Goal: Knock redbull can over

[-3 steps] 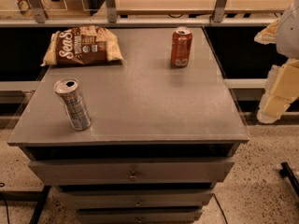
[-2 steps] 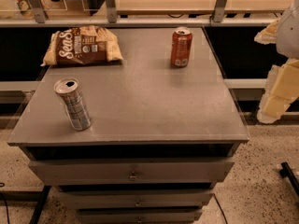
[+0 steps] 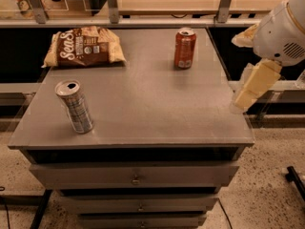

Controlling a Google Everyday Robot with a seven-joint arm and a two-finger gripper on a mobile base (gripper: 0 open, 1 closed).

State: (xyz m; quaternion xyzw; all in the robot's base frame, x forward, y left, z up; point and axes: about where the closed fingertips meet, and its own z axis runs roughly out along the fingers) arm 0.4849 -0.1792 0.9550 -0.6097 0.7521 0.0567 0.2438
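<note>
Only the arm has shifted, edging in from the right; the gripper (image 3: 251, 87) hangs just off the right edge of the table (image 3: 157, 109), and it is open. The redbull can (image 3: 75, 106) stands near the left front corner, well apart from it. I'd cross the bare middle, clear of the soda can (image 3: 185, 47) at the far side, and push high on the can's side so it tips
</note>
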